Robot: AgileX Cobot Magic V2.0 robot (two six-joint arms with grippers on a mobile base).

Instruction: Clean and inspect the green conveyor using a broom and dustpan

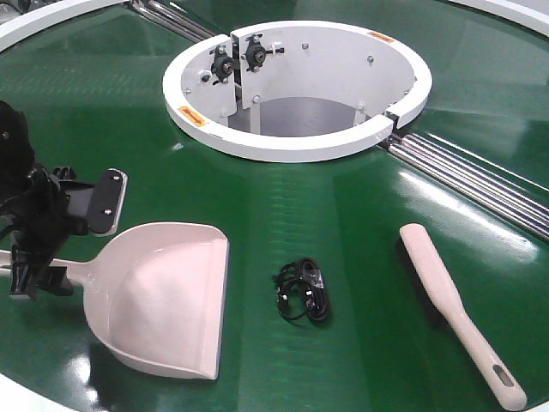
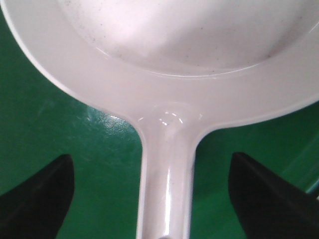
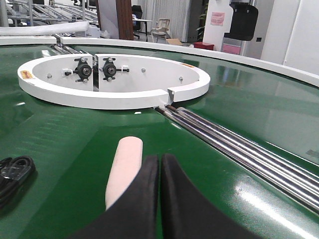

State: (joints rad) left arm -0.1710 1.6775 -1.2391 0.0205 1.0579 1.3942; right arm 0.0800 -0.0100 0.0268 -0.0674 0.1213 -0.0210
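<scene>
Now, left gripper [image 2: 150, 164] astride dustpan [image 1: 167, 296] handle

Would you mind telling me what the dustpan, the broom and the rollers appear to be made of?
The dustpan looks like moulded plastic, pale beige-pink, smooth with a gloss: highlights sit on its handle joint. The broom seems the same plastic, more satin. The rollers look like polished metal, probably steel, given their mirror-like streaks.

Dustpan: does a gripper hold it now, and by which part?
Nothing is held. The left gripper is open astride the dustpan handle, not touching it. The right gripper is shut on nothing.
</scene>
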